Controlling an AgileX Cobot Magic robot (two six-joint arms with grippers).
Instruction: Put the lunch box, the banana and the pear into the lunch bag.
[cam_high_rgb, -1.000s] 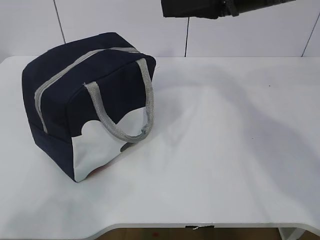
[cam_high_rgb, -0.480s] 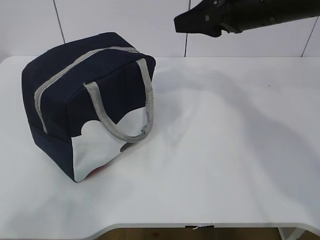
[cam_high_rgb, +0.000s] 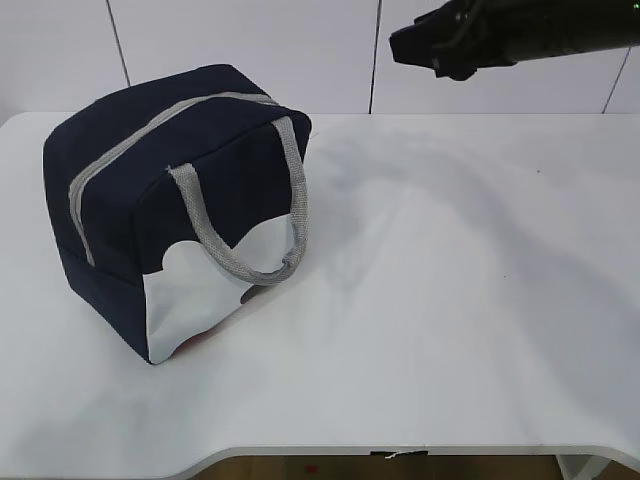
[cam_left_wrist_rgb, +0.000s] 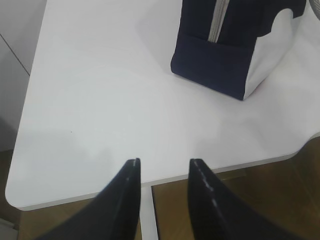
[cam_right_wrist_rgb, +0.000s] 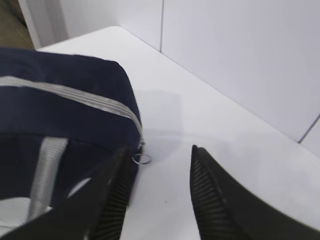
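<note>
Exterior view: the lunch bag (cam_high_rgb: 175, 205) stands on the left half of the white counter (cam_high_rgb: 450, 300), zipper (cam_high_rgb: 130, 150) closed along its top and one grey handle (cam_high_rgb: 245, 215) hanging over its front panel. Right of the bag and above its level, the right end effector (cam_high_rgb: 415, 45) hangs over the counter's far edge. In the wrist views, the left end effector (cam_left_wrist_rgb: 162, 167) holds its jaws spread and empty near the counter edge in front of the bag; the right end effector's jaws are also spread, empty, beside the bag's ring pull (cam_right_wrist_rgb: 141, 158).
</note>
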